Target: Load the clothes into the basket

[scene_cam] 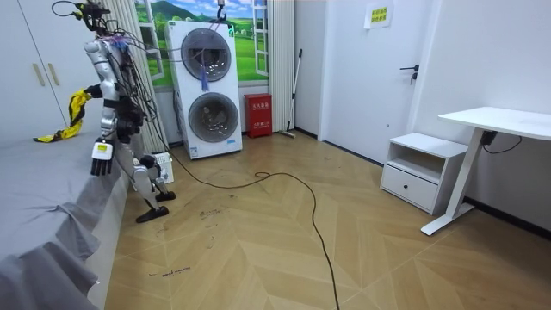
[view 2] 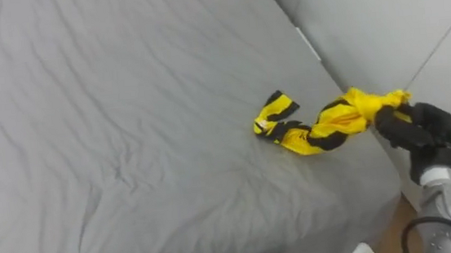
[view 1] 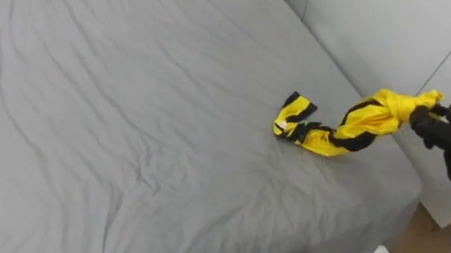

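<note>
Your right hand is clenched round one end of a yellow and black garment. It sits just past the right edge of the bed, close to the white wall. The fingers wrap the bunched cloth, so you cannot see how much of it lies inside the grasp. From the hand the garment stretches back onto the grey sheet, and its far end lies crumpled there near the bed's edge. It is twisted into a rope, which makes it hard to tell what kind of clothing it is.

In the room view you stand at the bedside on the room view's left, facing the bed, with a stacked washer and dryer behind you. The raised right arm holds the garment up, and the cloth slopes down to the mattress.

Your left hand hangs low beside the bed's edge. It is too small there to tell whether its fingers are curled or straight.

A white slatted container stands on the floor by your legs, partly hidden behind them. You cannot tell for certain that it is the basket.
</note>
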{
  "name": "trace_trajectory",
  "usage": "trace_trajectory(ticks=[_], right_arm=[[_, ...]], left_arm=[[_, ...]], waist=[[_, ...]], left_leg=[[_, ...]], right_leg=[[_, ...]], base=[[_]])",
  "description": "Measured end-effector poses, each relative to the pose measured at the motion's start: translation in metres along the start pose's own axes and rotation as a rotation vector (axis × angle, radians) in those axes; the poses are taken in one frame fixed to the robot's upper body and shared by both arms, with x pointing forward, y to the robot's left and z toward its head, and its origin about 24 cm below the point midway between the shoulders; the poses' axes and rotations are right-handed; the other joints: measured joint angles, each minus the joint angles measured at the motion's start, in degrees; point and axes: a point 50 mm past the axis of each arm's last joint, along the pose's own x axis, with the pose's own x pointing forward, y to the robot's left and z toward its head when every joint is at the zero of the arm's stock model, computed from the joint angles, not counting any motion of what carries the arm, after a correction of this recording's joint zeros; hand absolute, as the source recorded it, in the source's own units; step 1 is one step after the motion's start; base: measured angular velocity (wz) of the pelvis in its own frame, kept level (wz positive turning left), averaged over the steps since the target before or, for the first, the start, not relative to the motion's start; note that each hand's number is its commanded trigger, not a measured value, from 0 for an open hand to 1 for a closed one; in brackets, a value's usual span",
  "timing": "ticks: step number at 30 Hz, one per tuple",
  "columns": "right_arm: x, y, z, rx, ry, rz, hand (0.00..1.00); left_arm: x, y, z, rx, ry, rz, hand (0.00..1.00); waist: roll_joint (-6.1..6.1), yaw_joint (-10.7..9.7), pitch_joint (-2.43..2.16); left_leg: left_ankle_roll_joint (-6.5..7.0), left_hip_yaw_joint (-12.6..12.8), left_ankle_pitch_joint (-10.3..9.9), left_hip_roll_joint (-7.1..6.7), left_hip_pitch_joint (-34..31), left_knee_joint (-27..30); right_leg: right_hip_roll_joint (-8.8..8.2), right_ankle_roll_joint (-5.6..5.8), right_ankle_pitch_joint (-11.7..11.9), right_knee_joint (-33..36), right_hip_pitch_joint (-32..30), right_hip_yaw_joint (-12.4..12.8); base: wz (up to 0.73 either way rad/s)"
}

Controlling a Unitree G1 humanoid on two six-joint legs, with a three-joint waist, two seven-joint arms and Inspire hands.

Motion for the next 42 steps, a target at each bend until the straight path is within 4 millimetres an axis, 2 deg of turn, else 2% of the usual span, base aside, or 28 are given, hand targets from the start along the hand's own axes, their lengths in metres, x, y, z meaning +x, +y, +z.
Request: trace_trajectory(ticks=[5,9,11,15,19,20,25,28,30,32,35,37,39,42], right_arm=[[-0.009,-0.015,-0.010,-0.017,0.036,-0.028,1.00],[-0.013,-0.022,-0.013,-0.025,0.050,-0.045,1.00],[-0.016,-0.026,-0.016,-0.034,0.059,-0.051,1.00],[-0.020,-0.032,-0.019,-0.045,0.073,-0.052,1.00],[-0.029,-0.043,-0.027,-0.057,0.099,-0.079,1.00],[-0.029,-0.042,-0.027,-0.074,0.098,-0.075,1.00],[-0.028,-0.040,-0.026,-0.122,0.095,-0.051,1.00],[-0.029,-0.039,-0.027,-0.162,0.099,-0.031,1.00],[-0.028,-0.038,-0.026,-0.167,0.096,-0.026,1.00],[-0.028,-0.038,-0.026,-0.165,0.095,-0.026,1.00],[-0.025,-0.035,-0.030,-0.159,0.103,-0.016,1.00],[-0.021,-0.032,-0.041,-0.161,0.143,-0.020,1.00],[-0.020,-0.033,-0.050,-0.173,0.188,-0.037,1.00],[-0.019,-0.028,-0.052,-0.197,0.196,-0.014,1.00]], left_arm=[[-0.002,0.004,-0.011,-0.017,0.055,0.016,0.00],[-0.004,0.006,-0.019,-0.017,0.092,0.021,0.00],[-0.005,0.008,-0.025,-0.015,0.110,0.025,0.00],[-0.007,0.011,-0.031,-0.011,0.138,0.030,0.00],[-0.007,0.011,-0.032,-0.013,0.156,0.027,0.00],[-0.008,0.011,-0.033,-0.010,0.165,0.027,0.00],[-0.008,0.009,-0.037,0.039,0.194,0.013,0.00],[-0.009,0.009,-0.039,0.056,0.215,0.010,0.00],[-0.009,0.009,-0.040,0.060,0.221,0.008,0.00],[-0.008,0.006,-0.039,0.080,0.223,-0.004,0.00],[-0.006,0.001,-0.031,0.125,0.205,-0.022,0.00],[-0.005,0.000,-0.030,0.141,0.200,-0.026,0.00],[-0.004,-0.003,-0.026,0.155,0.189,-0.036,0.00],[-0.002,-0.003,-0.021,0.160,0.187,-0.042,0.00]], waist=[[0.00,-0.5,0.24],[0.53,-1.9,0.69],[0.68,-2.4,0.68],[1.09,-4.7,0.60],[1.44,-4.8,0.52],[1.80,-4.8,0.34],[3.06,-6.2,0.47],[3.62,-6.9,0.57],[4.40,-8.0,0.57],[5.21,-8.2,0.65],[6.16,-8.4,1.07],[6.45,-8.6,1.14],[7.25,-9.0,1.28],[8.20,-9.6,1.66]], left_leg=[[-0.39,3.3,-1.3,0.79,1.6,0.0],[-0.49,5.2,-1.8,1.12,2.4,0.0],[-0.60,6.2,-2.1,1.38,2.7,0.0],[-0.69,6.8,-2.2,1.60,2.2,0.1],[-0.93,7.6,-2.4,1.85,2.2,0.1],[-0.95,8.0,-2.4,1.95,1.8,0.1],[-0.96,10.0,-2.4,2.27,0.5,0.4],[-1.11,12.2,-2.5,2.79,-0.7,0.8],[-1.05,13.2,-2.6,3.03,-2.7,1.4],[-0.87,14.1,-2.8,3.32,-3.9,2.1],[-0.72,15.0,-3.3,3.77,-6.3,3.6],[-0.63,15.6,-3.3,3.92,-7.5,4.1],[-0.52,15.8,-3.4,3.98,-9.9,4.7],[-0.45,16.0,-3.4,4.26,-12.8,5.5]], right_leg=[[0.72,-0.03,0.0,0.0,0.1,3.5],[1.11,-0.03,0.0,0.0,-0.3,5.7],[1.33,-0.04,0.0,0.0,-0.3,6.5],[1.54,-0.14,0.1,0.2,-1.1,7.1],[1.87,-0.24,0.1,0.2,-1.6,8.2],[2.02,-0.32,0.2,0.5,-2.5,8.9],[2.38,-0.31,0.3,2.0,-5.1,10.7],[3.06,-0.38,0.5,3.1,-7.7,13.2],[3.30,-0.33,0.9,3.9,-10.3,14.0],[3.59,-0.22,1.2,4.2,-11.7,14.9],[4.01,-0.08,1.5,5.5,-14.6,16.1],[4.27,-0.05,1.6,6.5,-16.6,17.0],[4.68,0.12,1.8,7.7,-19.5,18.2],[5.00,0.04,2.6,8.2,-22.8,18.8]], base=[[-0.37],[-0.27],[-0.25],[-0.10],[-0.13],[-0.25],[-0.22],[-0.41],[-0.26],[-0.25],[-0.22],[-0.28],[-0.21],[-0.24]])
